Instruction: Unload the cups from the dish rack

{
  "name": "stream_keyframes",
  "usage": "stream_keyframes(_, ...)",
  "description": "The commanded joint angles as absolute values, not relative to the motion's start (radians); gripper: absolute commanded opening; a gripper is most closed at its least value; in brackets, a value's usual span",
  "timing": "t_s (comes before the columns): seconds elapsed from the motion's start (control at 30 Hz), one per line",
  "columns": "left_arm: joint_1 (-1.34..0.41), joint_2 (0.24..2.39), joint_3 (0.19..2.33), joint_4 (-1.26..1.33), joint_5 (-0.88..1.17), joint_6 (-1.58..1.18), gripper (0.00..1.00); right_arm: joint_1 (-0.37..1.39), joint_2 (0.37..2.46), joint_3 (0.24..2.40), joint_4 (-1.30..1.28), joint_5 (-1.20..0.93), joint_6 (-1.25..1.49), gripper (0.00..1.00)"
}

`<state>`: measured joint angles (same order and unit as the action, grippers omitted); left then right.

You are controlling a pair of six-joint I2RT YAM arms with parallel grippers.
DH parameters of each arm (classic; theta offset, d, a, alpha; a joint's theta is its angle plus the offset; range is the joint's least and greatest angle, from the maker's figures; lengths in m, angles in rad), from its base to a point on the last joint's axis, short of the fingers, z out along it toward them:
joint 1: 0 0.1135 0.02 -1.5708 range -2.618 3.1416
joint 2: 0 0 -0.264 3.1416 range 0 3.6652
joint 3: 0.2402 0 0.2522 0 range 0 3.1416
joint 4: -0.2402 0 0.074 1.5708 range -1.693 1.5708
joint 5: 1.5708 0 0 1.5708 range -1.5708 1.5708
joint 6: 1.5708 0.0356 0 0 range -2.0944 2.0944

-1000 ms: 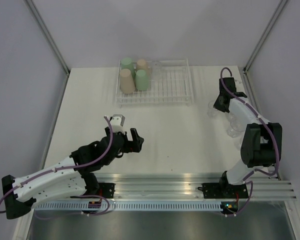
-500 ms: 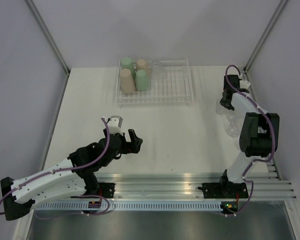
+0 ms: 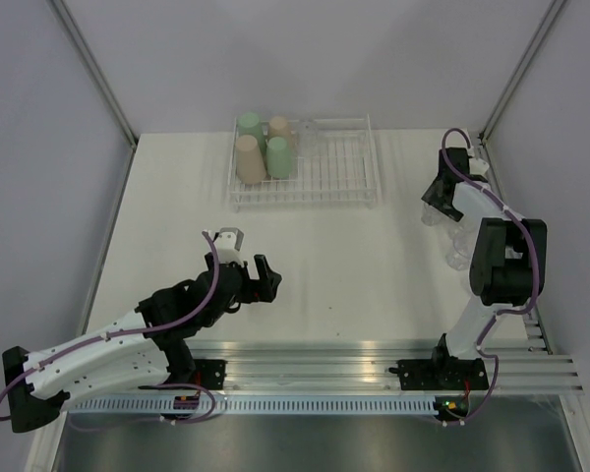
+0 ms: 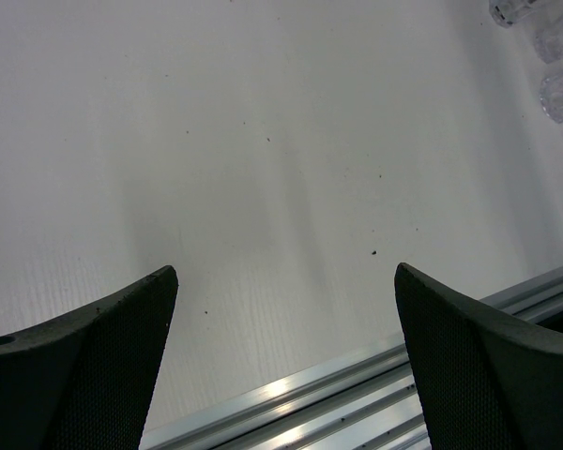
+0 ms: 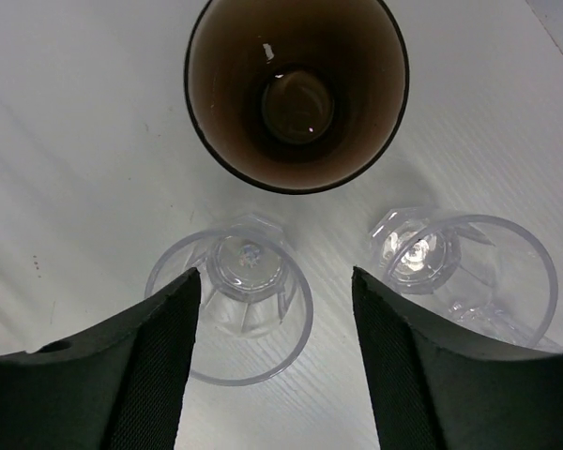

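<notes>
Right gripper [image 5: 274,281], jaws parted, is straddling a clear cup [image 5: 236,314], brown cup [image 5: 296,89] beyond its tips; left gripper [image 4: 283,270] is hovering, jaws spread.

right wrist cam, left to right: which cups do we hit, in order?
clear cup → dark brown cup, set farther back → second clear cup

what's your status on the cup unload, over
Left gripper open, empty. Right gripper open over a clear cup on the table, beside the dark brown cup. Five tumblers in the dish rack. Nothing blocking the rack.
</notes>
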<state>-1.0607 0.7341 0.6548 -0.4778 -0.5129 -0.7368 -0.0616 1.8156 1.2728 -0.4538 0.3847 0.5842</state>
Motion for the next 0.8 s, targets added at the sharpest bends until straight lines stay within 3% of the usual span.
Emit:
stream_keyframes(0.0,-1.063,0.733,0.680,-0.476,-0.508,-0.744,1.00,-0.063,1.744,1.286,-0.400,0.321,0.583,0.71)
stream_keyframes(0.27,-1.063,0.773,0.693,-0.476,-0.511,-0.733,1.00,0.006,1.531,1.270,-0.403,0.123,0.551,0.82)
stream_keyframes(0.53,-1.063,0.752,0.699,-0.453,-0.511,-0.693,1.00,0.219,1.293,1.184,-0.353,-0.040,0.462,0.87)
stream_keyframes(0.57,-1.063,0.747,0.706,-0.443,-0.508,-0.678,1.00,0.247,1.272,1.168,-0.339,-0.085,0.448,0.98)
stream_keyframes(0.77,-1.063,0.721,0.770,-0.434,-0.554,-0.568,1.00,0.448,1.151,0.997,-0.307,-0.124,0.454,0.98)
